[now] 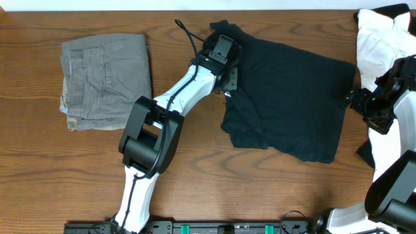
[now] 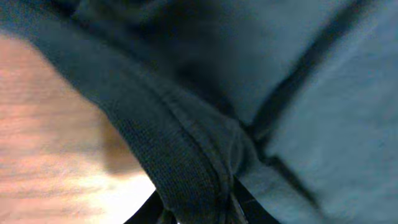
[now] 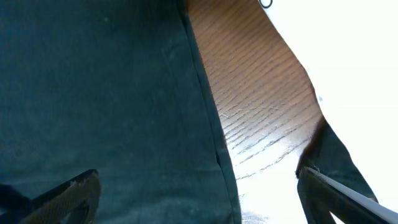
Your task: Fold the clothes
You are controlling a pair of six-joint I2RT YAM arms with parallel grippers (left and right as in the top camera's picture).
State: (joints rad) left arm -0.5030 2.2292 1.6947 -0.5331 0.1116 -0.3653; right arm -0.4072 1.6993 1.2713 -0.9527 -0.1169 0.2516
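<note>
Now: left end effector (image 1: pixel 224 45) pinches the black T-shirt (image 1: pixel 292 97)

Its jaws are nearly closed on a bunched fold of the fabric. The garment spreads to its right across the worktop (image 1: pixel 195 188). The right end effector (image 1: pixel 350 97) gapes wide and empty at the T-shirt's far edge.

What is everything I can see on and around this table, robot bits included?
T-shirt: one, black, spread right of the table's middle.
trousers: one pair, grey-green, folded, on the left.
white garment: one, white, bunched at the overhead view's top right.
table: one, brown wood.
left arm: one, white and black, reaching the T-shirt's upper left edge.
right arm: one, white and black, at the right.
left hand: one, black, closed on T-shirt fabric.
right hand: one, black, open over the T-shirt's edge.
</note>
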